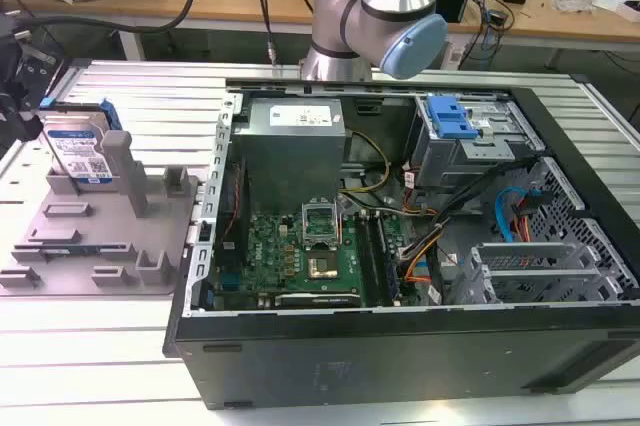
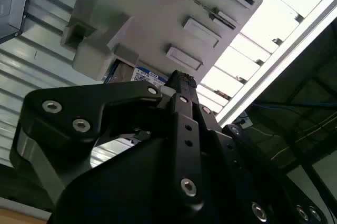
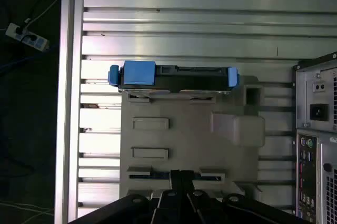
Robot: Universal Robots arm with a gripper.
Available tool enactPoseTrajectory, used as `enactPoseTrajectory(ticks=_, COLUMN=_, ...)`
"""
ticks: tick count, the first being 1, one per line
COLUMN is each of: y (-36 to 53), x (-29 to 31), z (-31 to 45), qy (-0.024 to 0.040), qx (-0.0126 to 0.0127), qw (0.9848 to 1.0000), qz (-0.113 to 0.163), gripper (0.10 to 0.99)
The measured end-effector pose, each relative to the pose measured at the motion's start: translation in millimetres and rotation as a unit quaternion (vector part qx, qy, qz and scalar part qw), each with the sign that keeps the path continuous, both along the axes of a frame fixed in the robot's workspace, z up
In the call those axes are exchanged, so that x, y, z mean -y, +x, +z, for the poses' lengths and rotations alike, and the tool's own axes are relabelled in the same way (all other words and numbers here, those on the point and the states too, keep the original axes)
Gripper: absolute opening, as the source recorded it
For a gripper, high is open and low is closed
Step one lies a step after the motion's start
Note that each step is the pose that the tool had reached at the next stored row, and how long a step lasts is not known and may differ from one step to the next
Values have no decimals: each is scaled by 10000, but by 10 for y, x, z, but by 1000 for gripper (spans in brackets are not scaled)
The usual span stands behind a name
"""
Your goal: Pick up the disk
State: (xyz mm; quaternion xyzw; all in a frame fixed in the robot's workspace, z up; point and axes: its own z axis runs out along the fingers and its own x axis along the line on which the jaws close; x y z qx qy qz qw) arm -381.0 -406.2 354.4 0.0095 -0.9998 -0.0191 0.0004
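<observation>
Disk point(image 3: 174, 77) upright in grey tray point(image 3: 189, 129); gripper point(image 3: 181, 174) fingers point(image 3: 175, 182) closed, apart frm it.

The arm point(image 1: 372, 1) shows in the exterior view as a silver tube with pale blue caps, and its joint point(image 1: 405, 41) stands at the back, near the middle of that view. The rounded cap of that joint faces the exterior view's right. The gripper point(image 3: 181, 173) is a black two-fingered tool. In the first wrist view its fingers point(image 3: 176, 182) lie pressed side by side with only a thin seam between them, closed and empty, pointing straight away from the camera. In the second wrist view its bolted black linkage arms point(image 2: 79, 108) spread wide from the body, while the narrow tips come together at one end
</observation>
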Motion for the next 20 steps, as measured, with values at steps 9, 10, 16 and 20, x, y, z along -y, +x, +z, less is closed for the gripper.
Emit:
enactPoseTrajectory(ticks=9, y=0, x=0, z=0, qy=0, qx=0, qw=10000, qz=2, gripper=106)
enactPoseTrajectory(ticks=10, y=0, x=0, z=0, qy=0, qx=0, qw=10000, qz=85, gripper=106)
enactPoseTrajectory(ticks=16, y=0, x=0, z=0, qy=0, qx=0, qw=9975, qz=714, gripper=106)
enactPoseTrajectory(ticks=20, y=0, x=0, z=-1, qy=-1, qx=0, qw=9862, qz=1655, gripper=298)
